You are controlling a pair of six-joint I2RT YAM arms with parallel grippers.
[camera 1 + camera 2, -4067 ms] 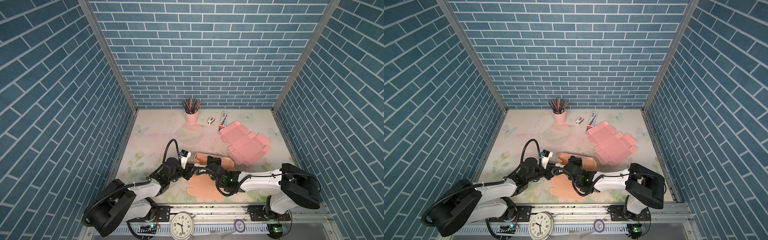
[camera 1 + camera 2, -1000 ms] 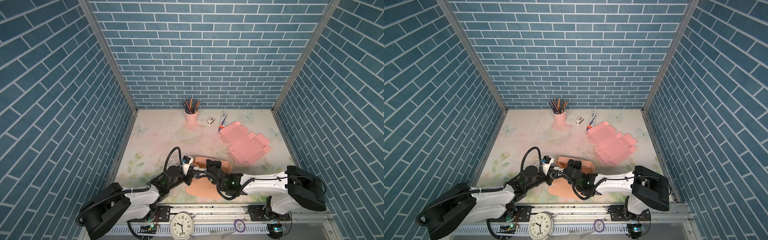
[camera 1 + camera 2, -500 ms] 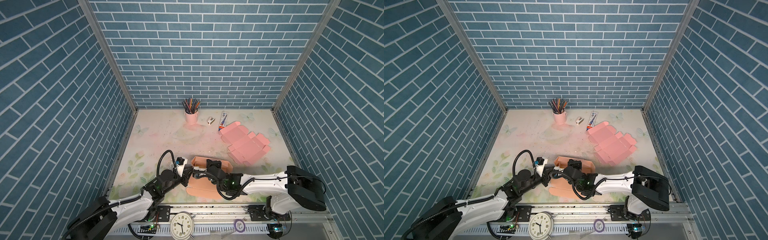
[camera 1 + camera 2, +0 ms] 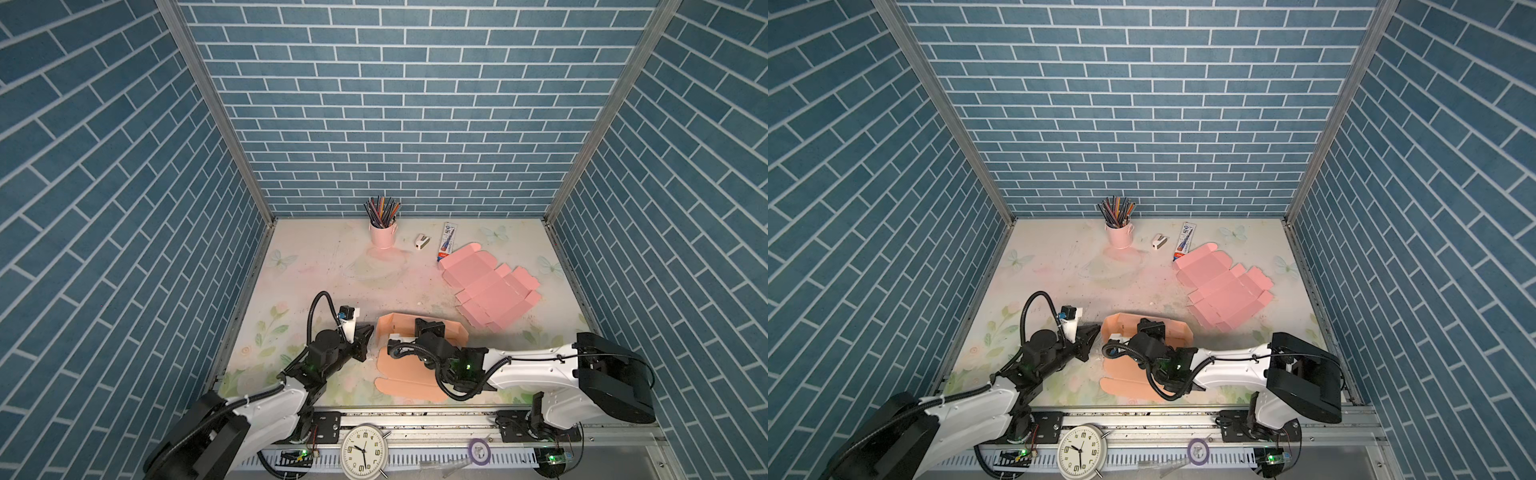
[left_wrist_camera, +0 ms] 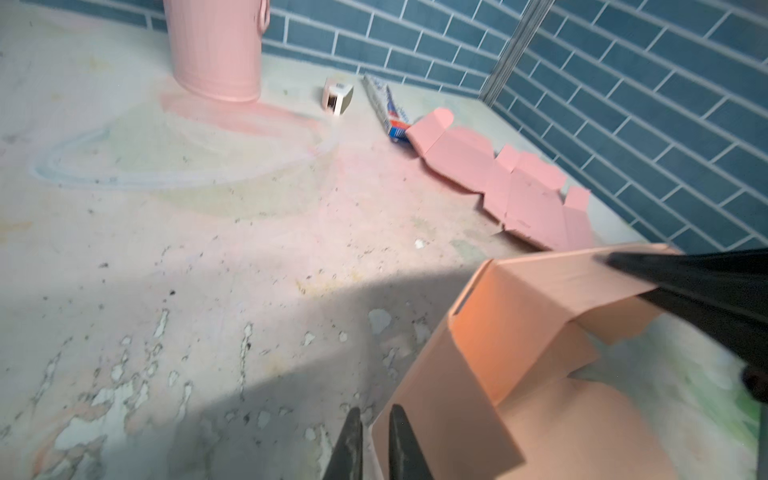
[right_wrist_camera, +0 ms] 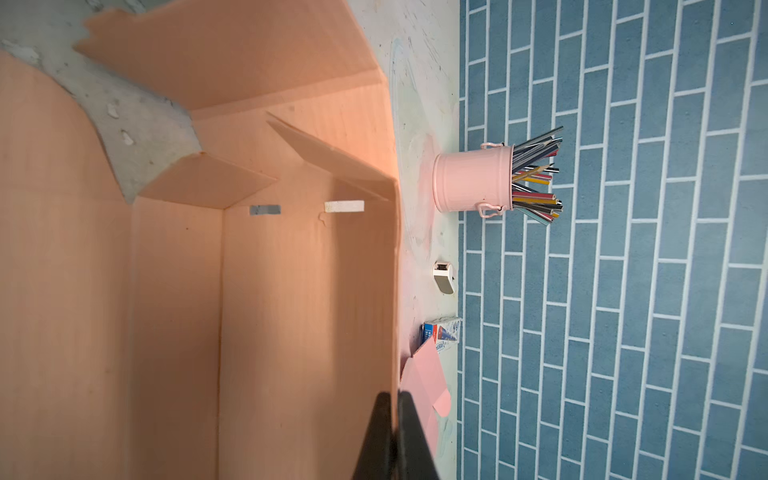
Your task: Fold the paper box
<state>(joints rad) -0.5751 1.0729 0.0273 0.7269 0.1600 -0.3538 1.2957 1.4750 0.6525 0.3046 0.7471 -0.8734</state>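
The orange paper box [image 4: 399,374] [image 4: 1121,376] lies partly folded near the table's front, its back wall [image 4: 395,323] upright. My right gripper [image 4: 430,321] [image 4: 1152,322] [image 6: 395,395] is shut on the top edge of that back wall, in both top views and the right wrist view. My left gripper [image 4: 370,330] [image 4: 1096,328] [image 5: 374,415] sits at the box's left end, its fingertips only a narrow gap apart. The edge of an end flap [image 5: 449,407] runs right by that gap. I cannot tell whether it is pinched.
A flat pink box blank [image 4: 490,291] lies at the right rear. A pink pencil cup [image 4: 382,235], a small white item [image 4: 422,242] and a tube carton [image 4: 448,241] stand along the back wall. A clock [image 4: 364,453] sits on the front rail.
My left gripper has drawn back slightly to the left of the box's end and its jaws have narrowed. The right gripper keeps its hold on the back wall.
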